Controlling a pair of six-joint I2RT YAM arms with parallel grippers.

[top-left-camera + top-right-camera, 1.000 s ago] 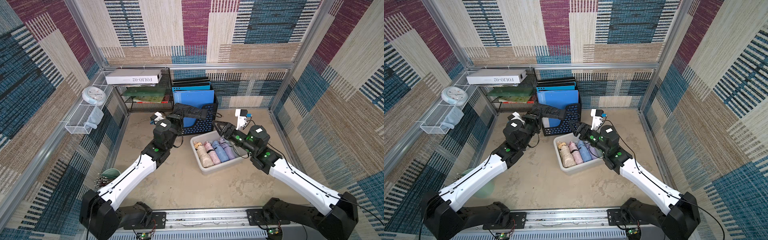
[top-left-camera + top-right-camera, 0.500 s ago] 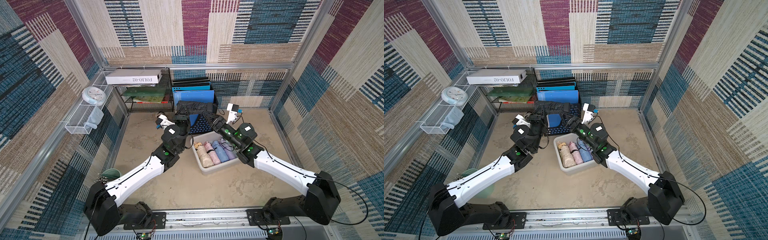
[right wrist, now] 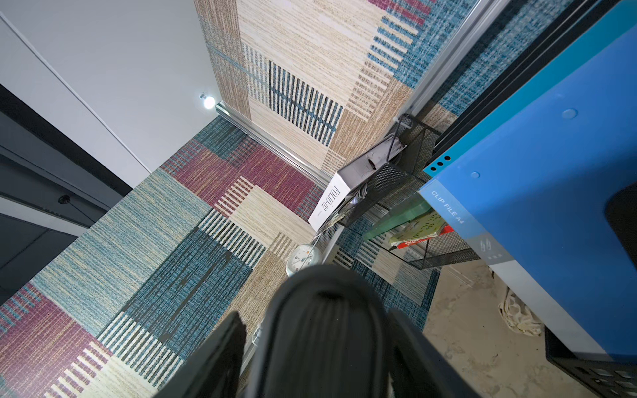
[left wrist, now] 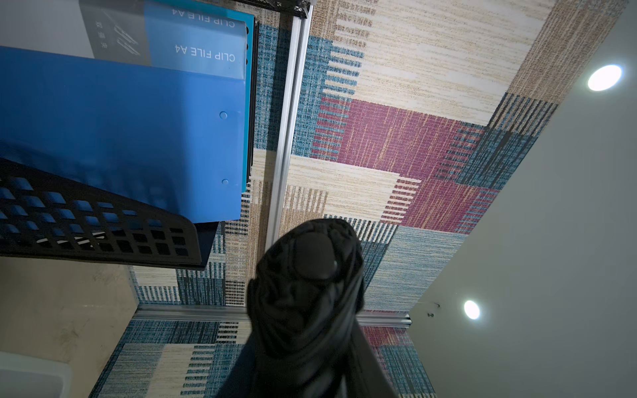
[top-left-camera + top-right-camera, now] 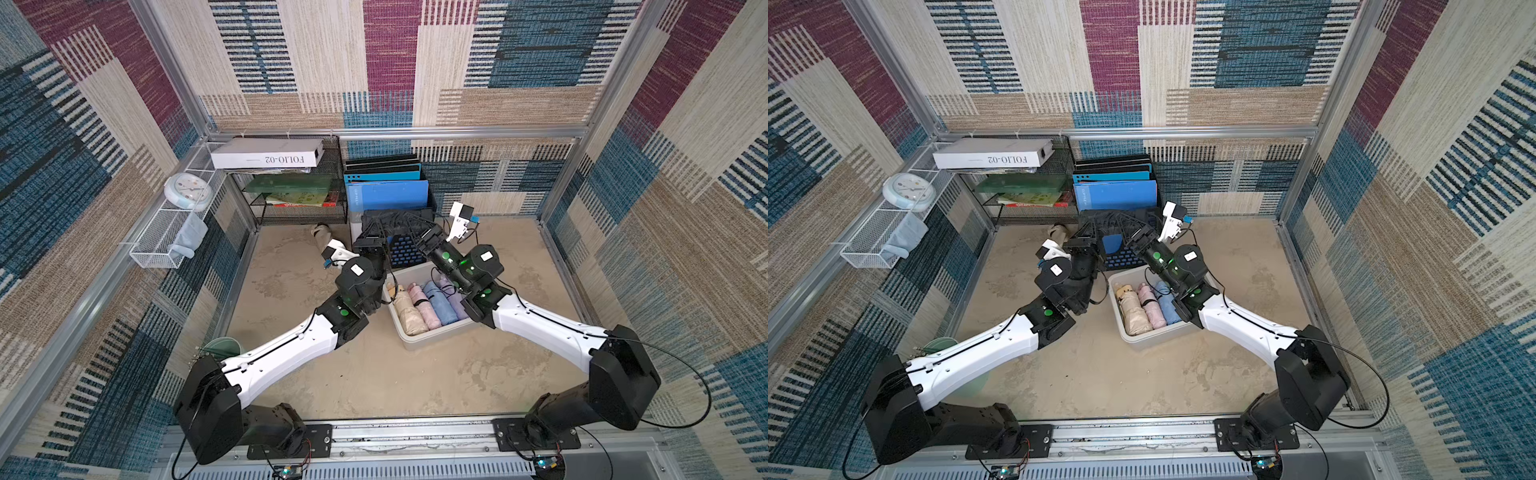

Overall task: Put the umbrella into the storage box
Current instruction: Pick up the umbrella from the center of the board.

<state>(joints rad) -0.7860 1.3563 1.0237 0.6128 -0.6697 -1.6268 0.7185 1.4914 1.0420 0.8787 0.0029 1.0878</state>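
Umbrella (image 5: 392,217), between the black left claw (image 5: 376,229) and black right claw (image 5: 417,228): black. Storage box (image 5: 436,336), just beside the right claw: light grey-white. Its 4 folded umbrellas (image 5: 424,305): beige, pink, blue, lilac. File holder (image 5: 405,252) near the claws: black, perforated. Folders (image 5: 390,195): blue. Desk (image 5: 374,374): mottled sand.

Both my arms stretch forward, wrists raised and converging; left pincer (image 5: 374,228) clamps the umbrella (image 5: 395,217), right pincer (image 5: 419,228) jaws parted around it
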